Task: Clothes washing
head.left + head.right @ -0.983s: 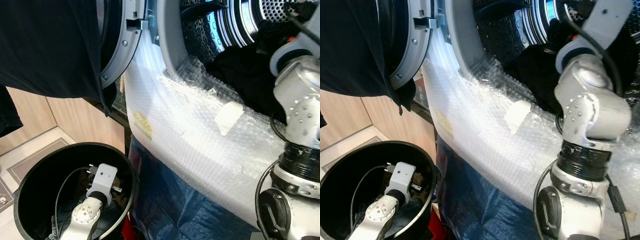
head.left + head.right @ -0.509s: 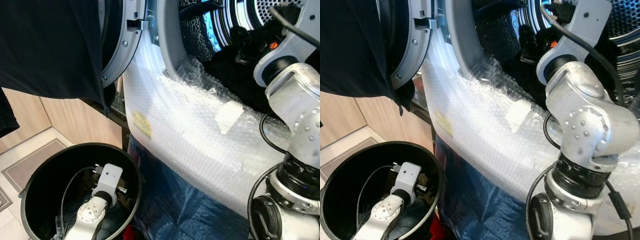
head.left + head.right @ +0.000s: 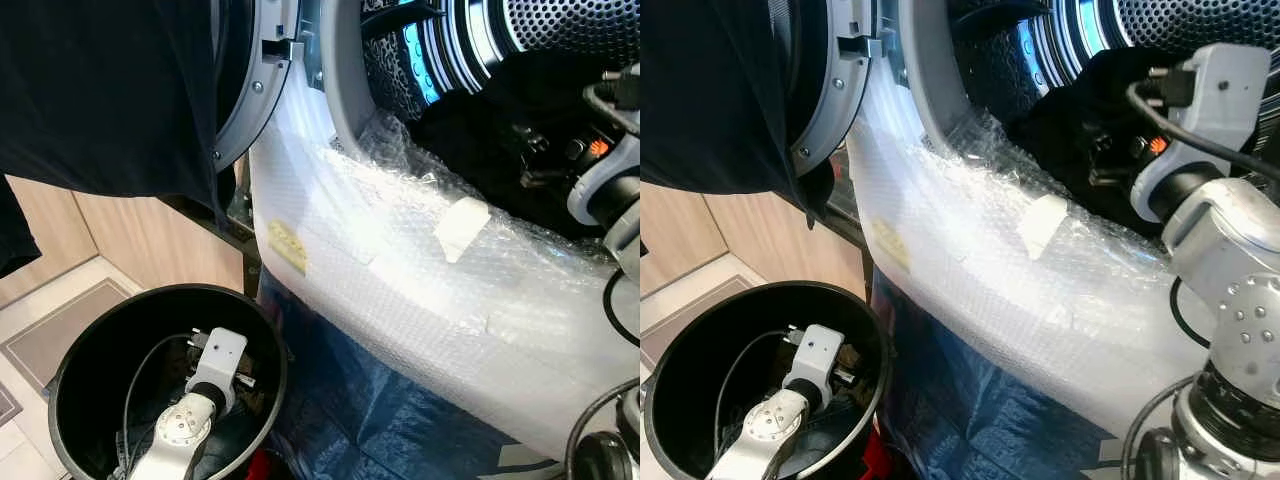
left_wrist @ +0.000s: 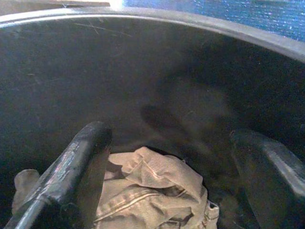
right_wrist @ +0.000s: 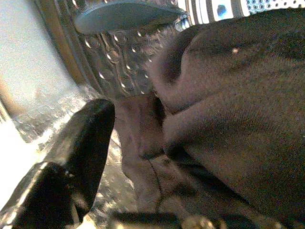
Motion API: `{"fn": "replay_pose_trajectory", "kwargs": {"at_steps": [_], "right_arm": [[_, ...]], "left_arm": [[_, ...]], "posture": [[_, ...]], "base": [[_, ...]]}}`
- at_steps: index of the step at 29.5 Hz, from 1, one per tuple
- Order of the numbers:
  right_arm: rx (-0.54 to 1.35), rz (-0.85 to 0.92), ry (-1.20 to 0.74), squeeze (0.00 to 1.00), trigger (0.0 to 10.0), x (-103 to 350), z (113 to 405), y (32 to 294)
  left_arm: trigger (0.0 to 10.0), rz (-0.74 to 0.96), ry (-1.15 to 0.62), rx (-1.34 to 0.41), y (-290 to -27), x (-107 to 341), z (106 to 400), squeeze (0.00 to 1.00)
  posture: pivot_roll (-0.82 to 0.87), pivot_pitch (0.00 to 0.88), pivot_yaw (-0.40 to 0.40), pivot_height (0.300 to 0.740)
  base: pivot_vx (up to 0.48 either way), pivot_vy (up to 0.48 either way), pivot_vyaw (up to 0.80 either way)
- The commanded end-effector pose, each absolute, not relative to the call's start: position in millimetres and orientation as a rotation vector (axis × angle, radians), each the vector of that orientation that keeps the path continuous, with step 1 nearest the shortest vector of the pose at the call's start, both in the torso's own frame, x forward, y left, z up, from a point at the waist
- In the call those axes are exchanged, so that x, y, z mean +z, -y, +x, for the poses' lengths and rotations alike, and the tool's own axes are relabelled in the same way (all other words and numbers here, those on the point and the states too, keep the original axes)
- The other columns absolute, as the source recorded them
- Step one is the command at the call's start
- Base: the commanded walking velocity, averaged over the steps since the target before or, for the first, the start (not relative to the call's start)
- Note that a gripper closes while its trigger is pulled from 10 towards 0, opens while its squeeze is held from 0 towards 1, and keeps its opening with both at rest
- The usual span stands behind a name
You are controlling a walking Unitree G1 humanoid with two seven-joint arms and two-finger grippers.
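Washing machine (image 3: pixel 380 270) fills the right and far side of the scene, its front wrapped in bubble wrap (image 3: pixel 420 250) with pale tape patches. Blue plastic sheet (image 3: pixel 380 420) hangs below the wrap, down toward the floor. Machine door (image 3: pixel 255 90) stands swung open to the left; a dark garment (image 3: pixel 100 90) is draped over it and covers the upper left of the scene. Wooden cabinet fronts (image 3: pixel 120 230) behind and below that garment.

Drum (image 3: pixel 1060 40) is open, perforated metal and ribbed wall visible. A heap of dark clothes (image 3: pixel 1080 110) lies in the drum mouth, resting on the lower lip against the bubble wrap.

Right arm reaches up from the near right into the drum opening. Right end effector (image 5: pixel 143 157) sits at the dark clothes; in the right wrist view one black finger (image 5: pixel 81 143) lies beside a fold of dark fabric. The other finger is hidden, so I cannot tell how far it is open or whether it has hold of the cloth.

Black round bin (image 3: pixel 90 340) stands on the floor at near left, just beside the blue sheet. Left arm goes down into it. Left end effector (image 4: pixel 171 186) is spread wide, fingers well apart, holding nothing, poised above a crumpled beige garment (image 4: pixel 152 191) at the bin's bottom.
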State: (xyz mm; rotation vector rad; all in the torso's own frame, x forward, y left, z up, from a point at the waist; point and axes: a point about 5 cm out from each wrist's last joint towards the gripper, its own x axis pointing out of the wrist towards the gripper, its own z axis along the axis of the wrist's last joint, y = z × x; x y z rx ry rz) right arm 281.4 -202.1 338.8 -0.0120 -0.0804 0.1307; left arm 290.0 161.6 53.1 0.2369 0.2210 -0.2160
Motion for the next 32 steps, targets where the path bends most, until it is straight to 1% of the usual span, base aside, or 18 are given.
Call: {"fn": "replay_pose_trajectory", "kwargs": {"at_steps": [1, 4, 5, 9, 12, 16, 17, 18, 25, 26, 28, 32], "right_arm": [[0.122, -0.054, 0.078, 0.0, 10.0, 338.2, 275.9, 205.2], [0.135, -0.076, 0.073, 0.0, 10.0, 337.4, 274.1, 205.9], [0.162, -0.126, 0.075, 0.0, 10.0, 336.5, 271.6, 206.4], [0.204, -0.183, 0.076, 0.0, 10.0, 337.2, 267.0, 205.9], [0.278, -0.274, 0.094, 0.0, 10.0, 336.8, 258.4, 203.0], [0.369, -0.331, 0.124, 0.0, 10.0, 335.2, 249.8, 197.5], [0.395, -0.359, 0.128, 0.0, 10.0, 335.1, 247.3, 195.5], [0.439, -0.426, 0.139, 0.0, 10.0, 334.4, 243.0, 192.5], [0.553, -0.497, 0.164, 0.0, 10.0, 332.2, 231.1, 190.0], [0.56, -0.506, 0.165, 0.0, 10.0, 332.1, 230.6, 190.2], [0.491, -0.492, 0.189, 0.0, 10.0, 337.8, 237.7, 196.1], [0.451, -0.501, 0.203, 0.0, 10.0, 341.0, 243.2, 199.8]], "left_arm": [[10.0, 0.246, -0.231, -0.23, -158.6, 51.8, 290.0, 0.0], [10.0, 0.245, -0.23, -0.23, -158.8, 52.2, 290.4, 0.0], [10.0, 0.246, -0.229, -0.23, -159.0, 52.7, 291.1, 0.0], [10.0, 0.246, -0.228, -0.232, -159.1, 53.1, 291.7, 0.0], [10.0, 0.246, -0.228, -0.233, -159.1, 53.1, 291.7, 0.0], [10.0, 0.246, -0.227, -0.233, -158.9, 53.5, 292.0, 0.0], [10.0, 0.246, -0.227, -0.233, -159.0, 53.6, 292.0, 0.0], [10.0, 0.246, -0.227, -0.232, -159.0, 53.6, 292.0, 0.0], [10.0, 0.244, -0.227, -0.232, -159.0, 53.6, 292.4, 0.0], [10.0, 0.244, -0.227, -0.232, -159.0, 53.6, 292.4, 0.0], [10.0, 0.244, -0.225, -0.233, -158.4, 54.0, 292.8, 0.0], [10.0, 0.244, -0.223, -0.232, -158.4, 54.6, 293.3, 0.0]], "posture": [[0.03, 0.111, -0.109, 0.74], [0.03, 0.111, -0.109, 0.74], [0.03, 0.109, -0.107, 0.74], [0.03, 0.109, -0.107, 0.74], [0.03, 0.109, -0.106, 0.74], [0.03, 0.109, -0.107, 0.74], [0.03, 0.109, -0.107, 0.74], [0.03, 0.109, -0.107, 0.74], [0.03, 0.105, -0.108, 0.74], [0.03, 0.105, -0.108, 0.74], [0.03, 0.102, -0.105, 0.74], [0.04, 0.097, -0.106, 0.74]], "base": [[0.0, 0.0, 0.0], [0.0, 0.0, 0.0], [0.0, 0.0, 0.0], [0.0, 0.0, 0.0], [0.0, 0.0, 0.0], [0.0, 0.0, 0.0], [0.0, 0.0, 0.0], [0.0, 0.0, 0.0], [0.0, 0.0, 0.0], [0.0, 0.0, 0.0], [0.0, 0.0, 0.0], [0.0, 0.0, 0.0]]}}
